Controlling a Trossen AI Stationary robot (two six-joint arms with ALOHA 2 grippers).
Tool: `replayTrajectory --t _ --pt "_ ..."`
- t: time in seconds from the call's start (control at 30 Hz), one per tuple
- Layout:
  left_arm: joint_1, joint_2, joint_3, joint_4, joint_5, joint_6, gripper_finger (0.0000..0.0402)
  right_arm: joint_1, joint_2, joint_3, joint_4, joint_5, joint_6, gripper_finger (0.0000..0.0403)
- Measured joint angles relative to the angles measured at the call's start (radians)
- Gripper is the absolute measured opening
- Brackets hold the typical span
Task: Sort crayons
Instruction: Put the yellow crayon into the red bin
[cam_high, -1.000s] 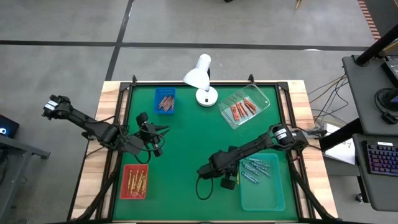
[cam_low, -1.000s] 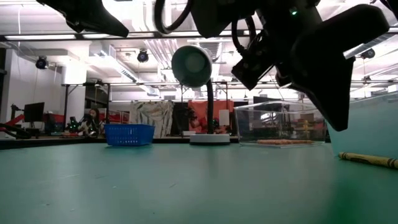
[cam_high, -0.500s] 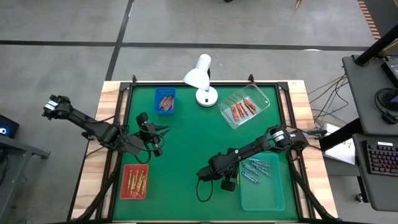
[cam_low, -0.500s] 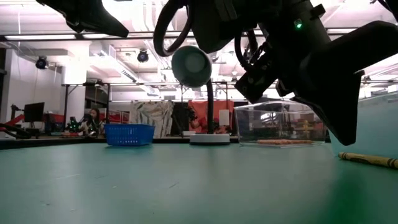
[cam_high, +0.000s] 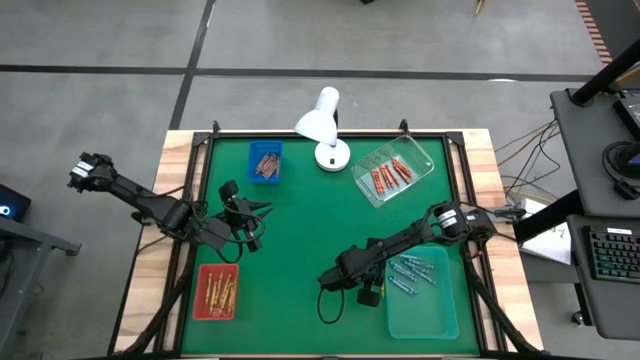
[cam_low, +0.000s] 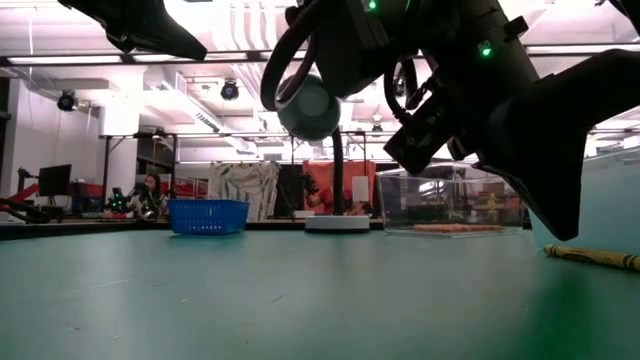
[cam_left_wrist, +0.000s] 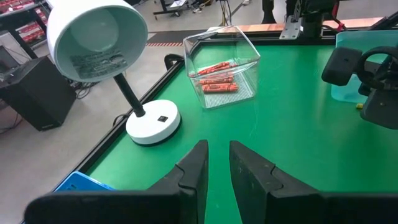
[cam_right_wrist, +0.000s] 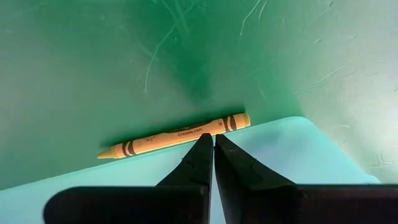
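Right gripper (cam_right_wrist: 212, 140) pressed together, empty, poised above yellow crayon (cam_right_wrist: 174, 137) lying on green mat against light-blue tray (cam_right_wrist: 292, 149) edge. Risk judged: closed fingers cannot straddle crayon; push could wedge it against the tray. Left gripper (cam_left_wrist: 216, 152) slightly parted, idle, empty.

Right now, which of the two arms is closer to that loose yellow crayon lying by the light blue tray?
The right. Its gripper, shut, hangs directly over the yellow crayon at the light blue tray's edge. The left gripper waits far across the table, near the blue basket.
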Motion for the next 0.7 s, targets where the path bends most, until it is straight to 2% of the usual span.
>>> replayTrajectory --t 0.7 --pt "0.0 0.0 -0.002 0.0 0.0 0.0 0.0048 0.002 -0.001 -0.049 0.086 0.025 -0.011 0.0009"
